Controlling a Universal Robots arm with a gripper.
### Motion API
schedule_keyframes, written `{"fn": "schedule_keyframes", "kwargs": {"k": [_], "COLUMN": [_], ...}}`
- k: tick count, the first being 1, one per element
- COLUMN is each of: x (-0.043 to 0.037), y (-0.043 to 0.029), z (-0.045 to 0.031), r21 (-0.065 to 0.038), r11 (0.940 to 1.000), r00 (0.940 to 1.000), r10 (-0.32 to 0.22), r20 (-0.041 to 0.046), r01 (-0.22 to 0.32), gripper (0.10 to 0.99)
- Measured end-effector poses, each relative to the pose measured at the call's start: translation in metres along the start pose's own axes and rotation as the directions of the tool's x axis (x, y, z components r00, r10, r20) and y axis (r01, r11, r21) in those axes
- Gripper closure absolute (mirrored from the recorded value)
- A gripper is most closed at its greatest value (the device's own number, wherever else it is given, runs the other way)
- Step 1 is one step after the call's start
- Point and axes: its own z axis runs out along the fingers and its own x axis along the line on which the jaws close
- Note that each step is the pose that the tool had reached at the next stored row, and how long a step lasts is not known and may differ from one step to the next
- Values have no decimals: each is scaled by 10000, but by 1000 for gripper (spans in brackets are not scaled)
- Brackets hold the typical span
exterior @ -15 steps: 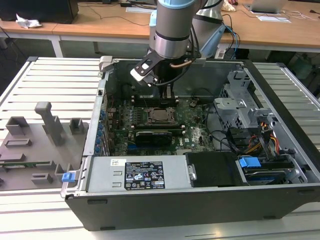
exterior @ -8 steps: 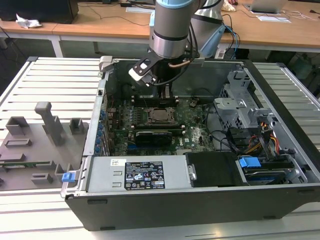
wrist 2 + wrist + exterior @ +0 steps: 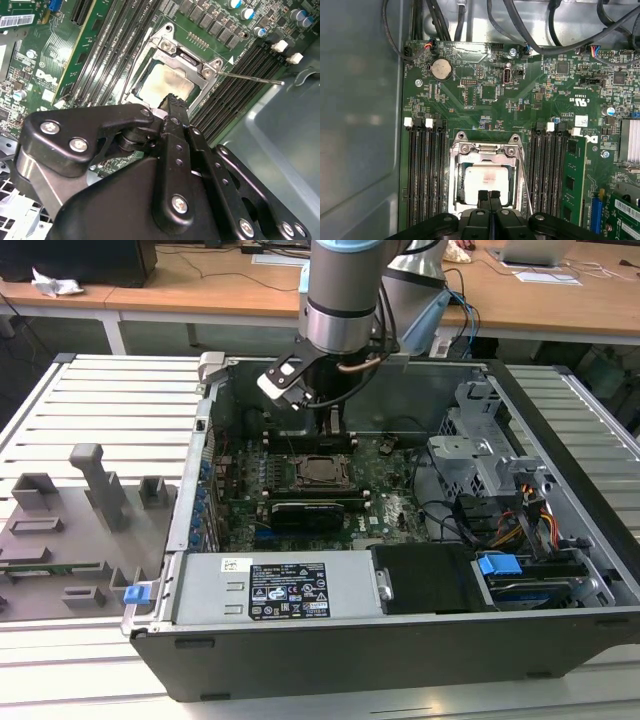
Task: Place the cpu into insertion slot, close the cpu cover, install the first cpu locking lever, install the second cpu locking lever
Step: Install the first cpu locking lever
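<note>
Slatted metal table (image 3: 100, 400) carrying an open computer case (image 3: 400, 640); grey moulded fixture tray (image 3: 70, 530) on the table at the exterior view's left, just beside the case. Robot arm (image 3: 340, 300) hanging down into the case's far half. Along the case's near edge, boxy power supply (image 3: 285, 590); beyond it, green motherboard (image 3: 390, 505) flat on the case floor; grey metal drive cage (image 3: 480, 440) by the case's far corner at the exterior view's right. Near the motherboard's middle, insertion slot (image 3: 460, 187), flanked on two sides by long black memory slots (image 3: 427, 170). Cpu cover (image 3: 487, 148) lying flat over the slot, its square window framing the cpu (image 3: 487, 177); cpu seated in the slot, silver-grey top showing. Gripper (image 3: 489, 195) directly above the cpu's edge, fingers (image 3: 483, 199) pressed together, pinching nothing; touching the chip or just clear of it, impossible to tell. Thin locking lever (image 3: 250, 79) jutting from a cover corner out across the memory slots. Round coin cell (image 3: 441, 69) near a motherboard edge.
</note>
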Motion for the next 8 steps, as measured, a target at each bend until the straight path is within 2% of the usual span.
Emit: {"fn": "schedule_keyframes", "kwargs": {"k": [8], "x": [1], "y": [-1], "z": [-46], "r21": [1], "r11": [10000], "r00": [10000], "r10": [0], "r20": [0], "r01": [0], "gripper": [980]}}
